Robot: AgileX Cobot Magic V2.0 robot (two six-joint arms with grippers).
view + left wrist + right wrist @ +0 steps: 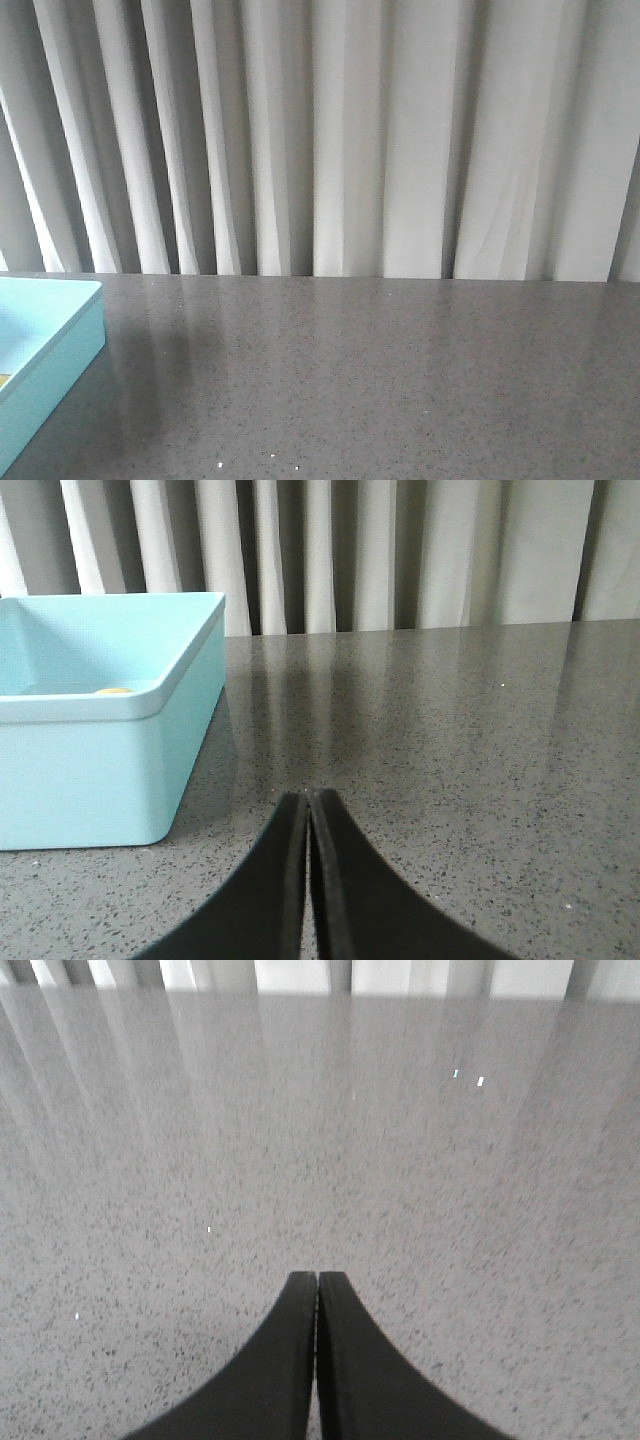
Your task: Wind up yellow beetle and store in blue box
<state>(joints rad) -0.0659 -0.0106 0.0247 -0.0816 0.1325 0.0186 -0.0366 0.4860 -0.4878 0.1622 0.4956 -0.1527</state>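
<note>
Presently: small bright yellow beetle toy car point(113, 691), only a sliver showing over the rim, inside the large light turquoise-blue rectangular box point(90, 770) on the grey speckled bench point(400, 380). Box lies just beside the left fingers point(309, 810), pressed together, empty. Right fingers point(317, 1290) likewise together, farther off. Car's axis hidden.

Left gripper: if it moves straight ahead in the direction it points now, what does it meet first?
Probably nothing soon. The left gripper, shut, points over bare table toward the curtain. The blue box stands off to the side of that line, though depth is hard to judge.
</note>
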